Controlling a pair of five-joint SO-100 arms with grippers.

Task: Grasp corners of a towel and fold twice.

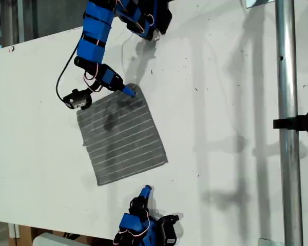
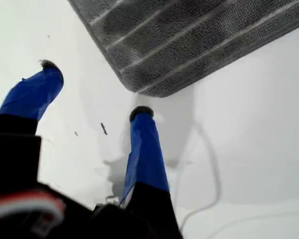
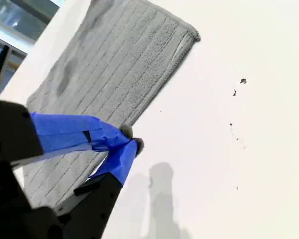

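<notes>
The grey striped towel [image 1: 123,136] lies flat on the white table. My first gripper [image 1: 126,90] reaches in from the exterior view's top and is open at the towel's upper right corner [image 1: 136,88]. In the first wrist view one fingertip [image 2: 141,112] stands on the table just short of that corner [image 2: 149,90], and nothing is between the jaws of my first gripper [image 2: 95,89]. My second gripper [image 1: 147,190] is shut and empty near the exterior view's bottom edge, a little short of the towel's lower edge. The second wrist view shows my second gripper [image 3: 132,138] against the towel [image 3: 119,64], with another corner [image 3: 193,35] beyond.
A metal pole [image 1: 287,102] with a black clamp [image 1: 297,123] stands at the exterior view's right. A black cable [image 1: 60,82] loops beside the first arm. The white table [image 1: 220,102] stretches bare to the towel's right in the exterior view.
</notes>
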